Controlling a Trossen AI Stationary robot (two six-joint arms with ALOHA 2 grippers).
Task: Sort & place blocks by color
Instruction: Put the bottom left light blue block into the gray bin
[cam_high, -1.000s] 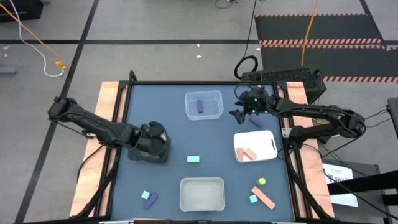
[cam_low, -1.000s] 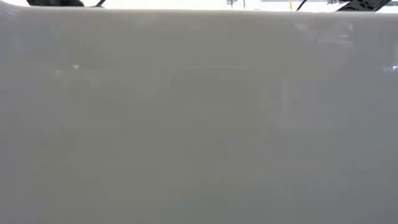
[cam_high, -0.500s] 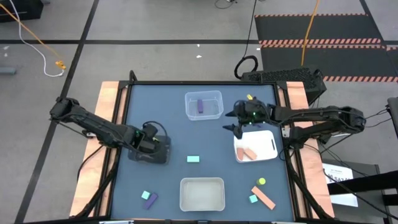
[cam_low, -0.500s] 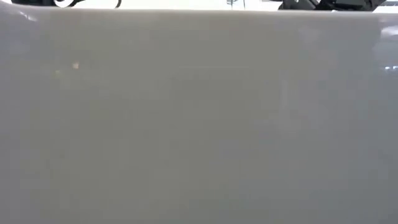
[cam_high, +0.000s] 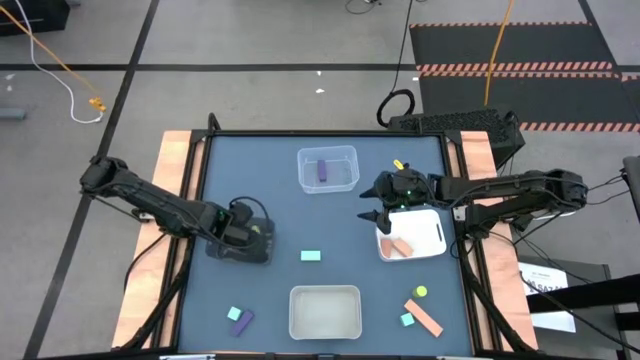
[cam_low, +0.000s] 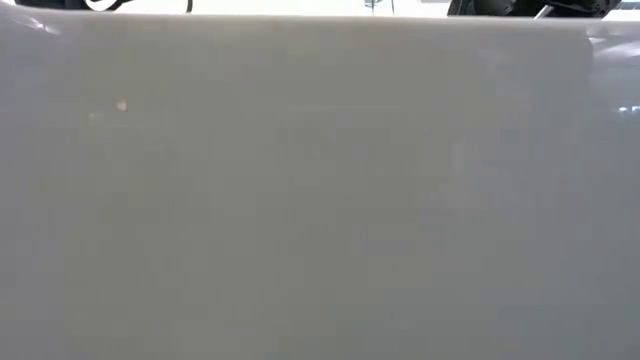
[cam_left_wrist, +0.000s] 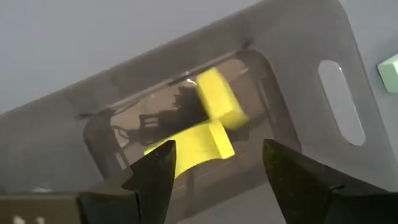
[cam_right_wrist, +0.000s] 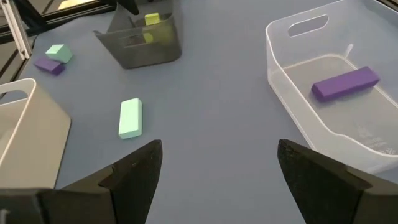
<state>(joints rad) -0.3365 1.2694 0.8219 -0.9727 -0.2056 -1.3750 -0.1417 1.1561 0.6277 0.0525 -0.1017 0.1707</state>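
The left gripper (cam_left_wrist: 214, 171) hangs over the dark tray (cam_left_wrist: 298, 56) with its fingers apart and nothing between them; just beyond the tips, inside that tray, two yellow blocks (cam_left_wrist: 217, 99) lie, one tilted above the other. A teal block (cam_left_wrist: 390, 71) sits outside the tray's handle end.

The right gripper (cam_right_wrist: 217, 165) has its fingers spread wide, gripping nothing, above bare table (cam_right_wrist: 211, 93). Ahead of its tips a teal bar (cam_right_wrist: 130, 117) lies to one side and a clear bin (cam_right_wrist: 323, 87) holding a purple bar (cam_right_wrist: 345, 83) to the other. Farther off stand the dark tray with yellow inside, then a teal cube (cam_right_wrist: 58, 52) touching a purple piece (cam_right_wrist: 48, 65). Seen from above, the white tray (cam_high: 430, 232) just beside this gripper holds two salmon bars (cam_high: 399, 246).
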